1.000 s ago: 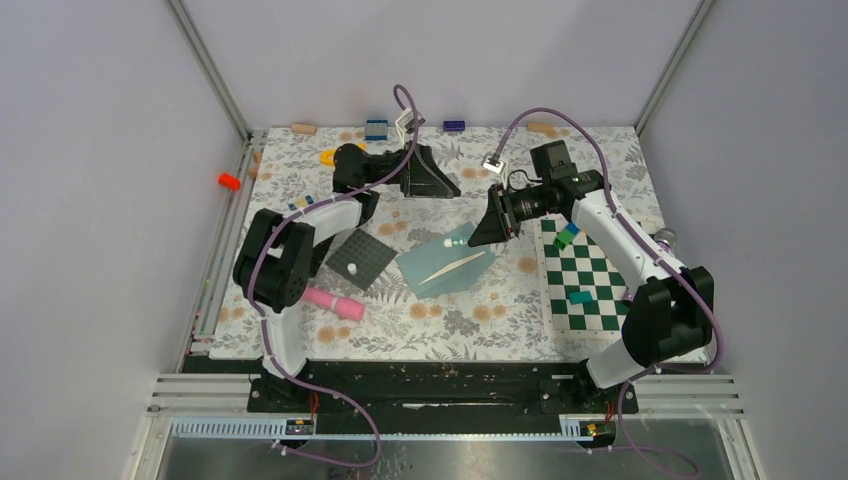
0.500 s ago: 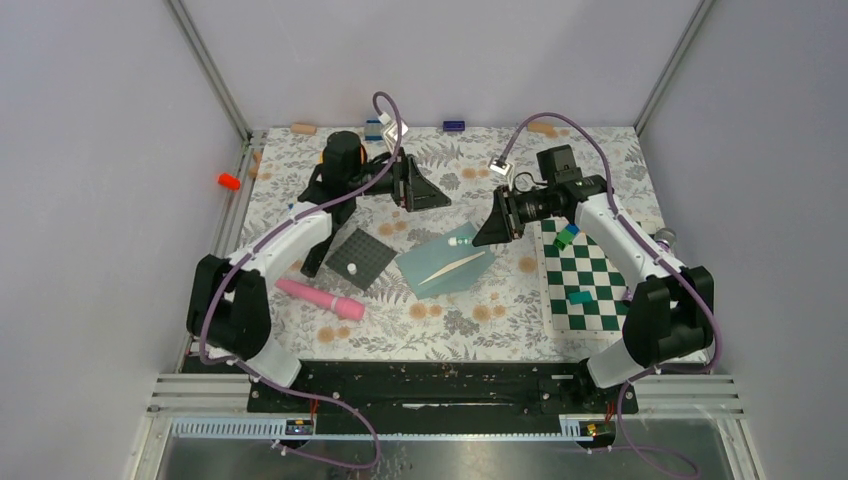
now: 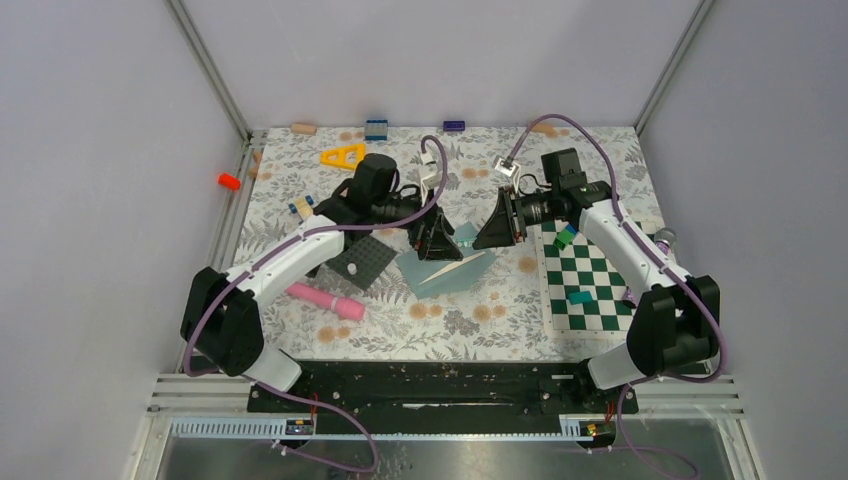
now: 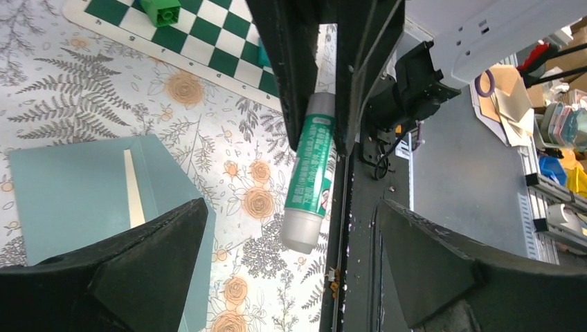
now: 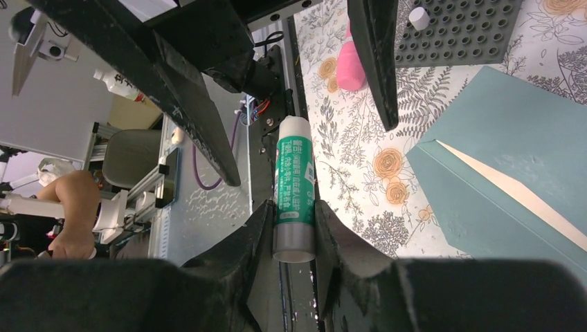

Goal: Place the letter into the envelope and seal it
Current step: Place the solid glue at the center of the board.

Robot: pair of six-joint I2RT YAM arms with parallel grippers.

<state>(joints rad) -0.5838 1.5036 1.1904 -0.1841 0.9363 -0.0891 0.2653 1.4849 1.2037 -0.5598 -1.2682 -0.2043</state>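
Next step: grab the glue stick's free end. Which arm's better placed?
Left. The right gripper is shut on the glue stick, so it is busy. The left gripper is open, and its fingers flank the stick's free end.

1. I read this as a robot lab, a data-collection cell.
2. I'm looking into a boxed bay: plain grey wall panels (image 3: 100, 150) on aluminium profile posts (image 3: 208, 70), with the arms bolted to a black base rail (image 3: 440, 383).
3. The work surface is a floral cloth (image 3: 470, 325) set with staged props: envelope (image 3: 462, 275), chessboard mat (image 3: 590, 285), blue block (image 3: 376, 128), yellow triangle (image 3: 343, 155).
4. Right wrist view, past the table edge: an office chair (image 5: 135, 159), a white bottle (image 5: 116, 83), and what looks like a person's arm (image 5: 69, 207). That corner is blurry, so I'm not certain.
5. Left wrist view: a grey bench top (image 4: 471, 180) with parts bins (image 4: 556, 169) alongside.
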